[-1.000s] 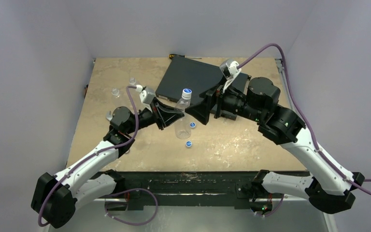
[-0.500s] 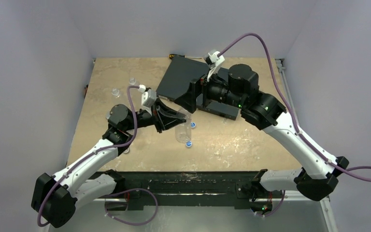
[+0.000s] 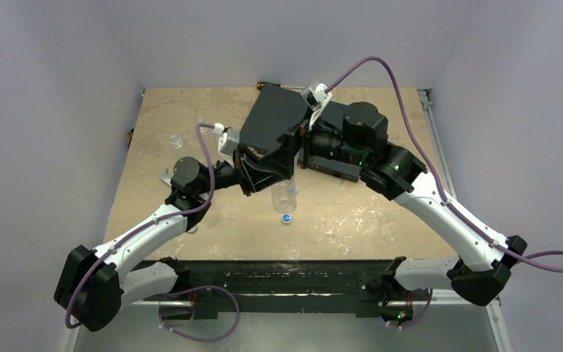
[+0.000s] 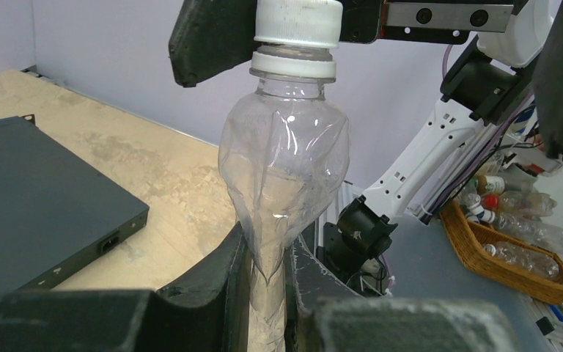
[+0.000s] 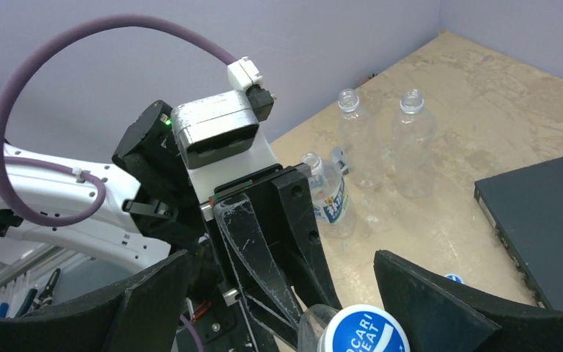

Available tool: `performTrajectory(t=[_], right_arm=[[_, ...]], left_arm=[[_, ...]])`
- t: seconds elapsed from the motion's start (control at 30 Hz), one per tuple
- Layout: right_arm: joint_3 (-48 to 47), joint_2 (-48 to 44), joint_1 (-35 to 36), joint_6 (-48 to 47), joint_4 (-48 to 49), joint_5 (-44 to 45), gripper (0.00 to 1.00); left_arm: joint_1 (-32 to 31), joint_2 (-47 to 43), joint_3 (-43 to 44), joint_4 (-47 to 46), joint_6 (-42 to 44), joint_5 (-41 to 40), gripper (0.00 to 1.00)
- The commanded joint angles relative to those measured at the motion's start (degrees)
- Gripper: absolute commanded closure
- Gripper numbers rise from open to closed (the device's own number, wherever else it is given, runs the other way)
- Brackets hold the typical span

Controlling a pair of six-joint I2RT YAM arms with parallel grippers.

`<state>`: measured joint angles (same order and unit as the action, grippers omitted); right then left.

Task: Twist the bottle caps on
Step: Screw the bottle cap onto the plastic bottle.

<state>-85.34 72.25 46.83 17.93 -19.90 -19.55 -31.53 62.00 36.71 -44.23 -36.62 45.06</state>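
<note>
The desk is sandy tan with pale, whitish patches. The box is black. The left pincer and the right pincer are black. The arms are white with black joints, and the cables are purple. The bottle is clear. Its cap is blue on top with white letters, and white round the side. A loose cap is blue with a white middle. The labelled bottle shows blue and white.

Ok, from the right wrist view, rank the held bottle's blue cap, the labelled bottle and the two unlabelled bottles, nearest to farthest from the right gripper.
1. Blue cap: bottom centre, closest.
2. Labelled bottle: middle of the view.
3. Two unlabelled bottles: farthest back, side by side, too close to rank.
</note>
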Motion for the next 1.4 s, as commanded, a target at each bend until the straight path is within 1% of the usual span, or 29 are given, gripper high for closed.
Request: performTrajectory(t=[0.0,0.2,0.47,0.87,0.93,1.07,1.13,1.27,1.37], right_arm=[[0.7,-2.8,0.5,-1.0,3.7,-2.2,0.02],[2.0,-4.2,0.5,-1.1,4.2,-1.9,0.02],[3.2,-6.5,0.5,-1.2,3.1,-0.2,0.02],[5.0,-12.0,0.5,-1.0,-0.8,3.4,0.02],[5.3,-13.0,0.5,-0.9,-1.3,3.4,0.02],[4.3,-13.5,0.5,-0.7,-5.2,11.2,0.02],[4.1,-13.0,0.5,-1.0,-6.3,12.1,0.02],[1.8,-10.9,0.5,-2.2,-8.7,11.5,0.05],[-0.5,-9.9,0.5,-3.4,-12.6,11.0,0.09]], left_arm=[[0.2,1.5,-1.4,-6.1,-3.7,-2.2,1.0],[0.5,2.0,-1.9,-5.2,-4.8,-4.4,1.0],[2.7,1.7,-2.3,-2.5,-4.9,-6.0,1.0],[5.9,0.8,-1.3,-0.5,-4.1,-3.4,1.0],[6.0,0.3,-0.9,0.7,-2.4,-2.2,1.0],[6.0,-1.5,-0.1,3.5,2.1,2.6,1.0],[6.0,-2.1,0.8,6.7,4.4,6.2,1.0],[5.7,-3.3,3.4,17.6,12.8,12.8,1.0],[3.9,-5.5,5.3,30.6,24.8,10.4,1.0]])
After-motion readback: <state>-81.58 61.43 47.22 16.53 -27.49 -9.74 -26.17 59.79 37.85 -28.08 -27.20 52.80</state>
